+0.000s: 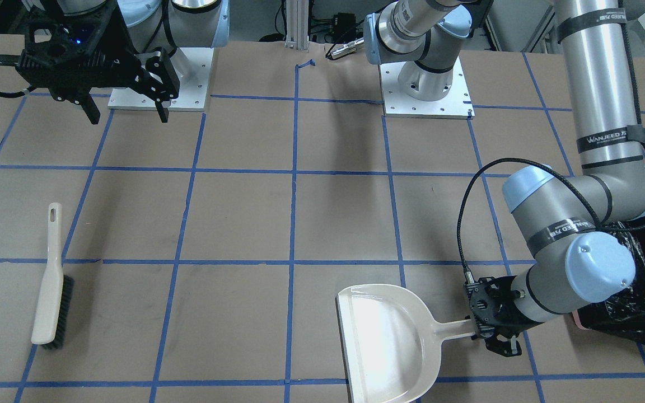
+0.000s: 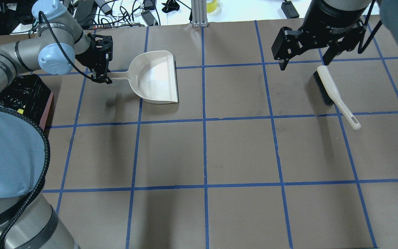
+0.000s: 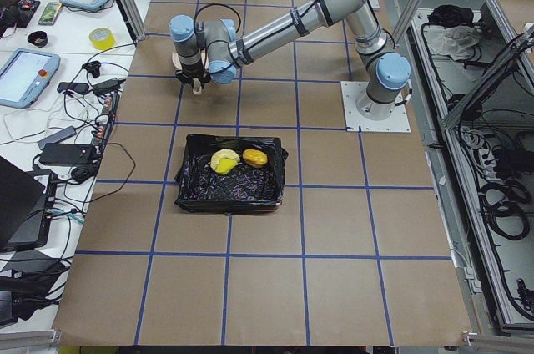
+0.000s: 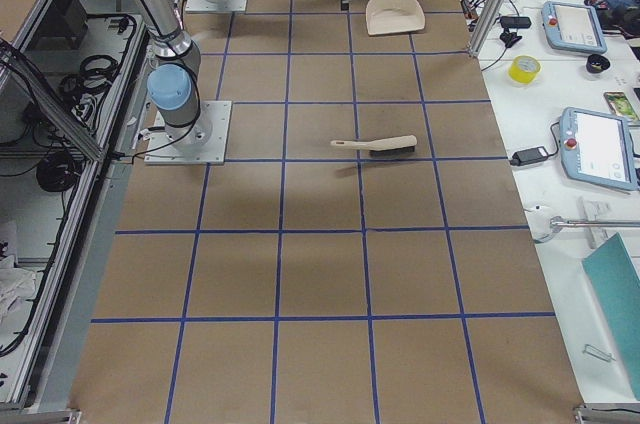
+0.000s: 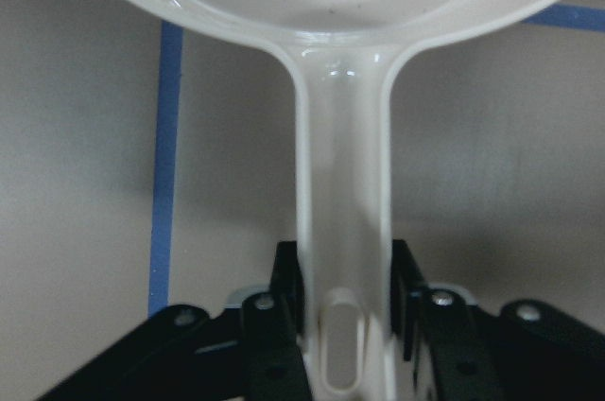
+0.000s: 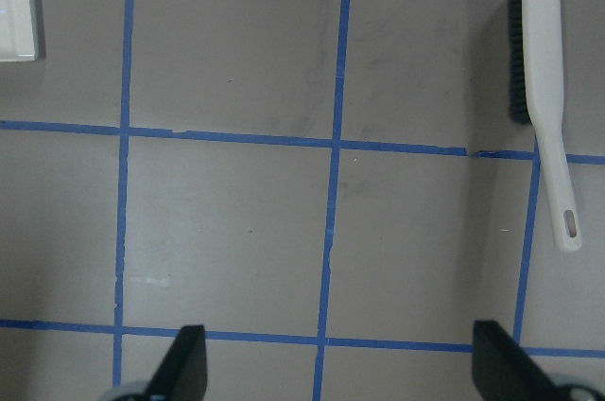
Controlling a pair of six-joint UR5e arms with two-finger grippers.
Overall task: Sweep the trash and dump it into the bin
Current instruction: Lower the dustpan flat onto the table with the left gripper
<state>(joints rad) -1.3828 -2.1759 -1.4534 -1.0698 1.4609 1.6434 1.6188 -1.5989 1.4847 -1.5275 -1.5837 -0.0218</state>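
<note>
**2 trash items binned, dustpan gripped**

A yellow piece and an orange lump lie in the black-lined bin. Beyond it, the left gripper clamps the handle of the dustpan, which is held a little above the table. The right gripper, marked "2F Adaptive", hangs wide open and empty, clear of the brush.

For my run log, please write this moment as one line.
left gripper: shut on dustpan handle | dustpan: empty | right gripper: open, empty | brush: lying on table | bin: trash inside
</note>
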